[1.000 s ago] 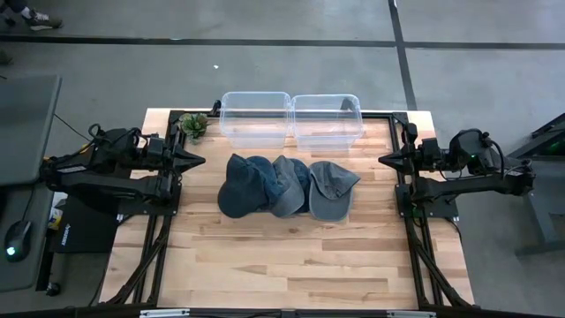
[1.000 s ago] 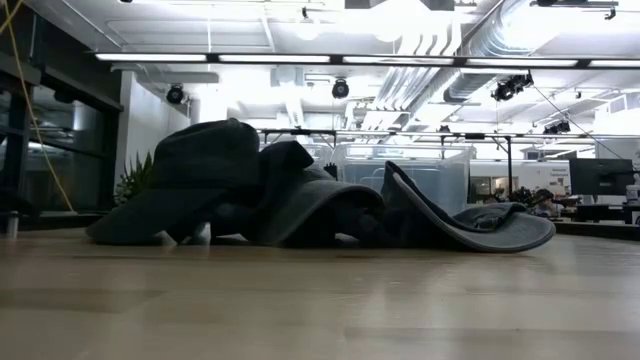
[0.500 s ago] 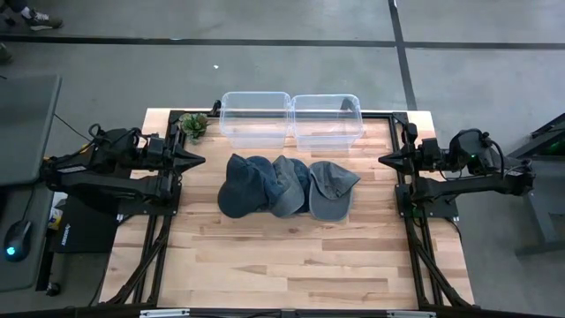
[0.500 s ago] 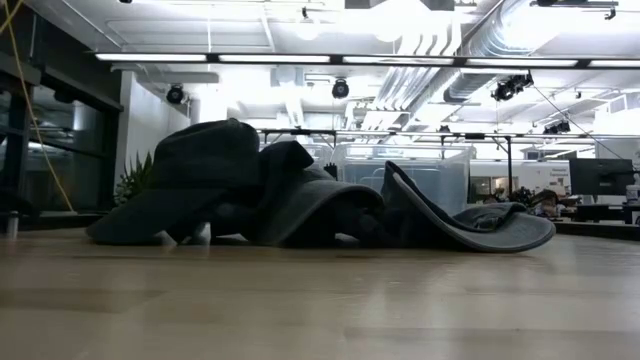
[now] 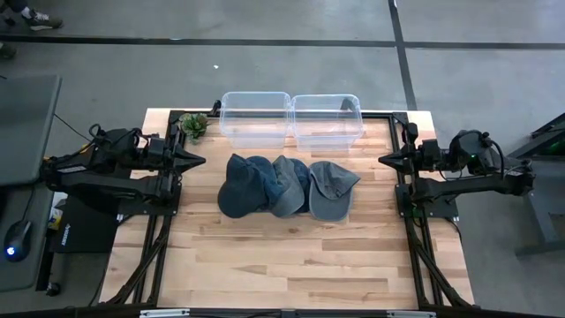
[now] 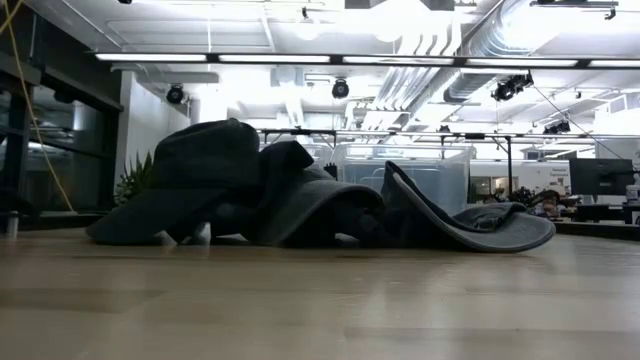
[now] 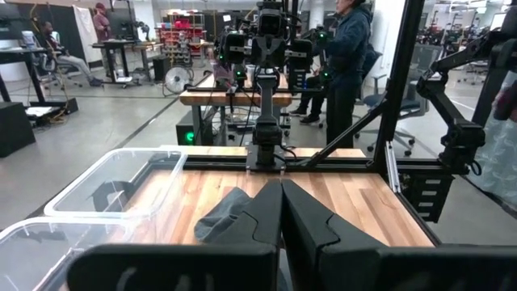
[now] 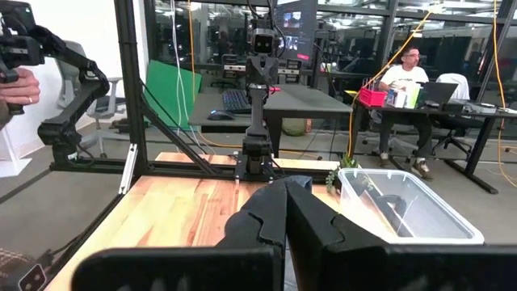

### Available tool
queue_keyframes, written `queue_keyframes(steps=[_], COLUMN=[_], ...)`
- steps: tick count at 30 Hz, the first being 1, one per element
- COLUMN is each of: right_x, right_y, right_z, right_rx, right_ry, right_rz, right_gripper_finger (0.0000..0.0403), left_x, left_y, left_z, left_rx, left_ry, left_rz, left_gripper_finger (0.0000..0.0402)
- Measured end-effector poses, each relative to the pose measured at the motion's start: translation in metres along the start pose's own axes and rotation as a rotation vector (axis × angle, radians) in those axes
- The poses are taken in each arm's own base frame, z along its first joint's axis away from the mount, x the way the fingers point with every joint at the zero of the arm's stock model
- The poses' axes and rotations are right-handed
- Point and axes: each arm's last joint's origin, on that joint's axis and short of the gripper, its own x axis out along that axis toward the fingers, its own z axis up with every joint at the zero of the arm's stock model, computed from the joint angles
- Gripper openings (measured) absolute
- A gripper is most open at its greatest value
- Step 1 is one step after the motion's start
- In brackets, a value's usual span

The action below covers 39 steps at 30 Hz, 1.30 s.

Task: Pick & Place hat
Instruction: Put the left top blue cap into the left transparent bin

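Observation:
At least four caps lie side by side and overlapping in the middle of the table: a dark blue cap (image 5: 240,185) on the left, a blue-grey cap (image 5: 287,185) and another dark blue one in the middle, a grey cap (image 5: 331,188) on the right. They also show in the low view (image 6: 300,195), resting on the tabletop. My left gripper (image 5: 199,160) is shut and empty at the table's left edge, clear of the caps. My right gripper (image 5: 383,160) is shut and empty at the right edge.
Two clear plastic bins (image 5: 256,117) (image 5: 327,119) stand side by side at the table's far edge. A small green plant (image 5: 193,125) stands at the far left corner. Bare wood lies between the caps and the near edge. People show in the room beyond.

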Motion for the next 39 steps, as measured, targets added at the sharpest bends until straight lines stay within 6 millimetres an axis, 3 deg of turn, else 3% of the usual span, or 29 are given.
queue_keyframes(steps=[8, 14, 17, 23, 27, 30, 39], right_x=[0.000, 0.000, 0.000, 0.009, 0.028, 0.045, 0.091], right_y=[0.000, -0.003, -0.005, -0.008, -0.010, -0.012, -0.010], right_z=[0.001, 0.004, 0.003, -0.008, -0.021, -0.023, -0.032], right_rx=[0.017, -0.064, -0.108, -0.040, -0.034, 0.011, 0.078], right_ry=[-0.015, -0.031, -0.015, 0.075, 0.164, 0.181, 0.191], right_rz=[-0.001, -0.091, -0.157, -0.288, -0.398, -0.460, -0.414], right_gripper_finger=[0.0000, 0.0000, 0.0000, 0.0006, 0.0041, 0.0083, 0.0201], left_x=[0.000, 0.004, 0.009, 0.027, 0.042, 0.050, 0.052], left_y=[0.001, 0.006, 0.009, 0.013, 0.014, 0.015, 0.015], left_z=[-0.002, -0.009, -0.010, -0.014, -0.019, -0.023, -0.032], left_rx=[0.001, 0.041, 0.059, 0.114, 0.089, 0.050, -0.077], left_ry=[0.022, 0.104, 0.129, 0.192, 0.244, 0.268, 0.313], left_rz=[0.040, 0.211, 0.324, 0.471, 0.528, 0.573, 0.602], left_gripper_finger=[0.0001, 0.0013, 0.0050, 0.0173, 0.0248, 0.0281, 0.0295])
